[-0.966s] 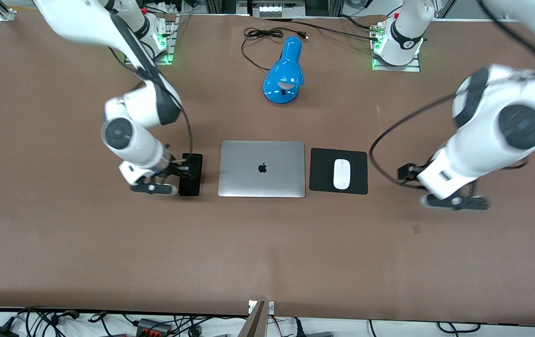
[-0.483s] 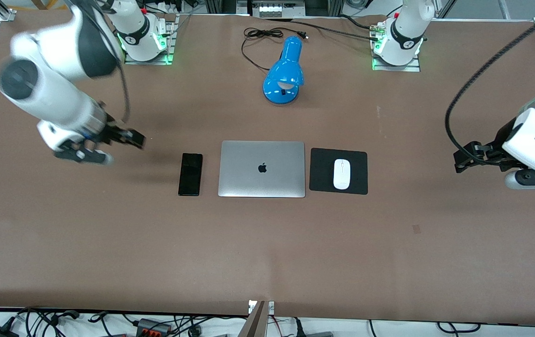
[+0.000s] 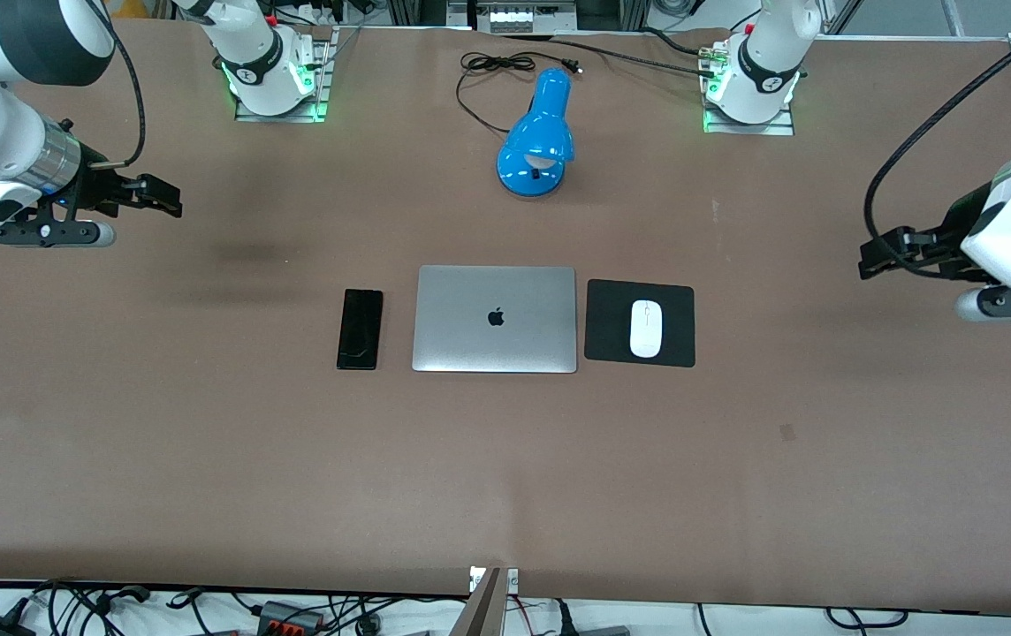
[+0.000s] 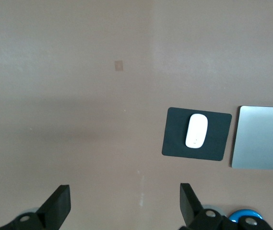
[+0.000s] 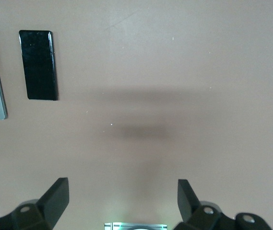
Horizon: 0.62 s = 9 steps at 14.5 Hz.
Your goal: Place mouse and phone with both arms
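Right gripper [image 3: 165, 196]: up over bare brown worktop [image 3: 505, 477] toward the right arm's end, well apart from the closed silver laptop [image 3: 495, 319]; fingers spread wide, nothing held. Slim glossy black phone [image 3: 360, 329]: flat on the worktop just beside the laptop, on its right-arm side, a narrow gap between them. Small white oval mouse [image 3: 645, 329]: centred on the square matte black mouse pad [image 3: 640, 323], which lies just beside the laptop on its left-arm side. Left gripper [image 3: 878, 261]: up over bare worktop toward the left arm's end, well apart from the laptop; fingers spread wide, empty. Judgement: both items appear placed; step in hand is retreat. Next move, if any: park both arms without sweeping over the laptop.
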Each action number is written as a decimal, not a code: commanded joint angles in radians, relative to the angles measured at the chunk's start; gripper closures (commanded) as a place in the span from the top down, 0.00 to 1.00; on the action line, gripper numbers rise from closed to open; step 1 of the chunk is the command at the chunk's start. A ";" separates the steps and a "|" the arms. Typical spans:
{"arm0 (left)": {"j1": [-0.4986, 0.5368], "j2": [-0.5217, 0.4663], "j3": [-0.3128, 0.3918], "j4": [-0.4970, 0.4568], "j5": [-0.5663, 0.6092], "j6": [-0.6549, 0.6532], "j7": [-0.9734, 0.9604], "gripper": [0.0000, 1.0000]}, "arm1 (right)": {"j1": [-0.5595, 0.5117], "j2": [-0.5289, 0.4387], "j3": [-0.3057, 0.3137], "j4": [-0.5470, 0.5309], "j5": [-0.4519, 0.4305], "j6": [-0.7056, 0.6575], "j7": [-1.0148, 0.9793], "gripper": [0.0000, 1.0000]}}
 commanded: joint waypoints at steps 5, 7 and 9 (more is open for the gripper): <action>-0.079 -0.311 0.122 -0.449 -0.039 0.260 0.078 1.00 | -0.028 -0.063 -0.029 -0.088 0.012 0.037 -0.015 1.00; -0.070 -0.303 0.129 -0.445 -0.039 0.242 0.081 1.00 | -0.040 -0.059 -0.067 -0.056 0.012 -0.014 -0.015 1.00; -0.070 -0.297 0.122 -0.433 -0.039 0.211 0.078 1.00 | -0.039 -0.057 -0.093 0.018 0.012 -0.066 -0.013 1.00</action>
